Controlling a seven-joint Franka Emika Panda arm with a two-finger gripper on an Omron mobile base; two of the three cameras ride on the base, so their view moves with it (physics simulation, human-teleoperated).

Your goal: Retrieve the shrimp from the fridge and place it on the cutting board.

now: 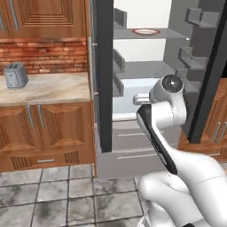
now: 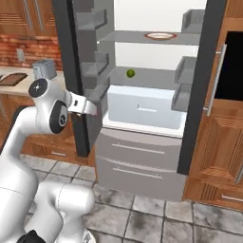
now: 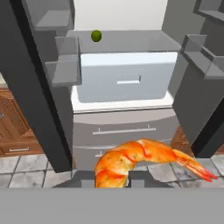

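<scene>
Before the open fridge [image 3: 122, 83], the tool [image 3: 113, 183] is clamped on the shrimp [image 3: 140, 159].

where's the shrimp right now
In the hand view, the shrimp sits low at centre, gripped in the gripper, outside the open fridge in front of its drawers.

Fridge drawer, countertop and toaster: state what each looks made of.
Drawer: pale, matte, probably plastic; flat even colour with a moulded slot handle.
Countertop: polished stone, likely marble; beige with mottled veining.
Toaster: brushed metal by its grey sheen, though a rendered picture leaves that open.
</scene>
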